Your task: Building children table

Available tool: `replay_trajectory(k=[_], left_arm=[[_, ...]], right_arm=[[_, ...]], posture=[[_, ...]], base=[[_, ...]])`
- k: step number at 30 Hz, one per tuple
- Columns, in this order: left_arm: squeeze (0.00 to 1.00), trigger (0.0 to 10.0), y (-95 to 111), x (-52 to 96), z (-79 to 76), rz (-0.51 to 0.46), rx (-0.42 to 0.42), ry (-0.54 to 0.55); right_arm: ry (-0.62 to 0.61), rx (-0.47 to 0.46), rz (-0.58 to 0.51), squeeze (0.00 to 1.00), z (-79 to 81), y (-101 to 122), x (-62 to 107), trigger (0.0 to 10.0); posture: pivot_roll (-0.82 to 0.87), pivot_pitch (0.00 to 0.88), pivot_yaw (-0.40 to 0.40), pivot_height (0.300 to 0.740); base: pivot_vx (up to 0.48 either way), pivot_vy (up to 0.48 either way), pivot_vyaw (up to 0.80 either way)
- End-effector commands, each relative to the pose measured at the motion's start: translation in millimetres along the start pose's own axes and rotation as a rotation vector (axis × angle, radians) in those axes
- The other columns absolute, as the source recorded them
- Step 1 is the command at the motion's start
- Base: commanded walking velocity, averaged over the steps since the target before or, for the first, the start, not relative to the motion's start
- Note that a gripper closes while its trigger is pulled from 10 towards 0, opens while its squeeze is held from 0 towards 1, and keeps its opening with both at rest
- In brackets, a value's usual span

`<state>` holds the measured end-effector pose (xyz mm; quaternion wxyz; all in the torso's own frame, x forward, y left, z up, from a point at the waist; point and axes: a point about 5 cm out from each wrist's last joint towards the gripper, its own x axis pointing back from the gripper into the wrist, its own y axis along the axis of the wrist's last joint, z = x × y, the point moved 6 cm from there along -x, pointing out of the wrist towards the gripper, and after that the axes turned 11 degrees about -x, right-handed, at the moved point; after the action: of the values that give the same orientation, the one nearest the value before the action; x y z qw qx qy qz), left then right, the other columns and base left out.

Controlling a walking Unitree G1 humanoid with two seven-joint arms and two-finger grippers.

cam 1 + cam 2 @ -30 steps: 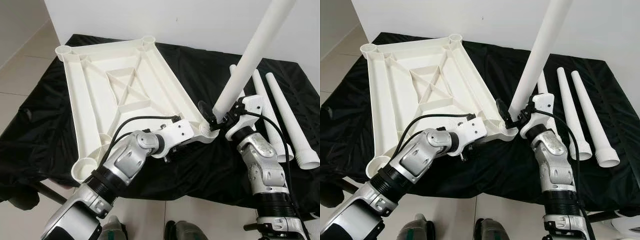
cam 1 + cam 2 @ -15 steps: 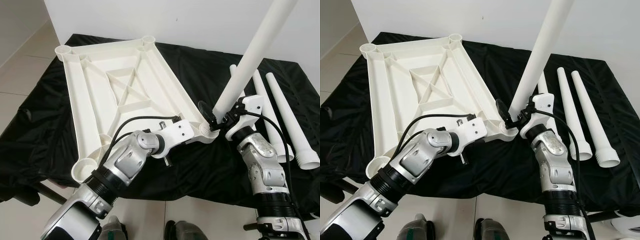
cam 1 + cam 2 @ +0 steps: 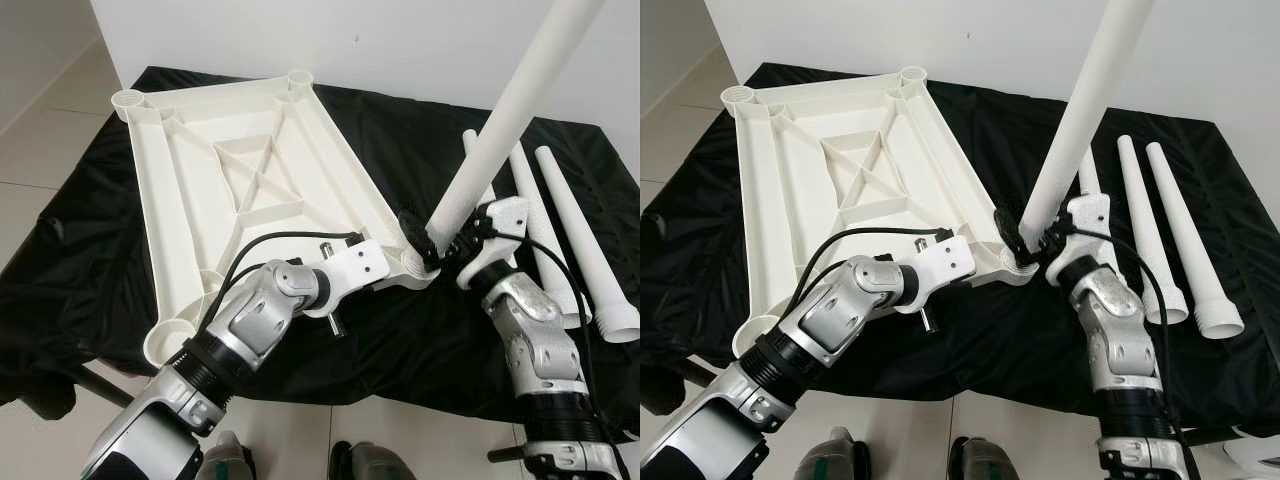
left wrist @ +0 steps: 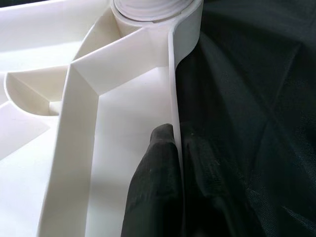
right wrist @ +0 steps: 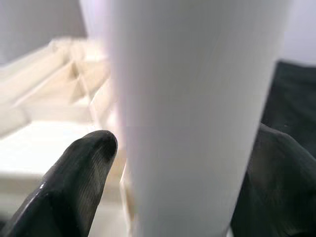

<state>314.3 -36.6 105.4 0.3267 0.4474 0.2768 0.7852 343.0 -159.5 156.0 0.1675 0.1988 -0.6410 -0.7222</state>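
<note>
1. Left eye view: the white ribbed plastic tabletop (image 3: pixel 240 190) lies upside down on the black cloth-covered worktop (image 3: pixel 420 330). The right end effector (image 3: pixel 440 245) holds the long white plastic leg tube (image 3: pixel 505 115) near its lower end, and this end is still above and beside the round corner socket (image 3: pixel 415 268) at the near right corner of the tabletop. The tube leans to the right and far side. In my judgement the step is seating this leg, so it should be brought upright over the socket and then pushed or turned straight down, without side force.

2. Right eye view: three more white tapered legs (image 3: pixel 1165 235) lie side by side on the cloth at the right, well apart from the tabletop. The corner sockets, for example the far left one (image 3: pixel 737 96), look empty, with no leg in them.

3. Left wrist view: the left end effector (image 4: pixel 170 177) is closed narrow on the thin side wall of the tabletop, one finger inside and one outside. This hold should stay firm so the tabletop does not slide.

4. Right wrist view: the black fingers (image 5: pixel 79 182) clamp both sides of the white tube, with the tabletop ribs blurred behind.
</note>
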Motion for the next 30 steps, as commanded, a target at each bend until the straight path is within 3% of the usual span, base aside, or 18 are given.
replay_trajectory(k=[1,13,14,15,16,17,18,27,28,30], left_arm=[[0.00,10.0,-12.4,-3.2,-3.6,0.056,-0.010,-0.002],[0.00,10.0,-10.2,-3.9,-2.3,0.050,-0.019,-0.001],[0.00,10.0,-10.4,-3.9,-2.2,0.051,-0.018,0.000],[0.00,10.0,-10.4,-3.9,-2.2,0.051,-0.018,0.000],[0.00,10.0,-10.5,-3.9,-2.2,0.051,-0.018,0.000],[0.00,10.0,-10.5,-3.8,-2.2,0.051,-0.018,0.001],[0.00,10.0,-10.6,-3.7,-2.3,0.051,-0.017,0.001],[0.00,10.0,-10.8,-3.7,-2.1,0.051,-0.017,0.005],[0.00,10.0,-10.8,-3.7,-2.1,0.051,-0.016,0.007],[0.00,10.0,-10.8,-3.7,-2.0,0.051,-0.015,0.008]], right_arm=[[0.016,-0.006,0.013,0.00,0.3,-3.8,3.0,10.0],[0.023,0.007,0.071,0.00,-6.2,-24.0,9.4,10.0],[0.023,0.003,0.071,0.00,-7.1,-24.2,9.3,8.4],[0.023,0.003,0.071,0.00,-7.1,-24.2,9.3,8.4],[0.022,0.002,0.070,0.00,-8.1,-23.9,9.2,4.8],[0.022,0.004,0.067,0.00,-8.8,-23.1,8.9,3.4],[0.022,0.005,0.062,0.00,-9.3,-21.9,8.5,0.0],[0.032,-0.002,0.045,0.00,-9.0,-19.3,6.1,0.0],[0.024,-0.005,0.048,0.00,-8.9,-20.5,5.9,4.5],[0.019,-0.006,0.050,0.00,-8.8,-21.5,5.9,4.5]], posture=[[-0.06,0.052,-0.036,0.740],[-0.06,0.049,-0.033,0.740],[-0.06,0.049,-0.034,0.740],[-0.06,0.049,-0.034,0.740],[-0.06,0.049,-0.034,0.740],[-0.06,0.047,-0.034,0.740],[-0.06,0.047,-0.034,0.740],[-0.05,0.043,-0.038,0.740],[-0.05,0.042,-0.040,0.740],[-0.05,0.042,-0.040,0.740]], base=[[0.000,0.000,0.00],[0.000,0.000,0.00],[0.000,0.000,0.00],[0.000,0.000,0.00],[0.000,0.000,0.00],[0.000,0.000,0.00],[0.000,0.000,0.00],[0.000,0.000,0.00],[0.000,0.000,0.00],[0.000,0.000,0.00]])
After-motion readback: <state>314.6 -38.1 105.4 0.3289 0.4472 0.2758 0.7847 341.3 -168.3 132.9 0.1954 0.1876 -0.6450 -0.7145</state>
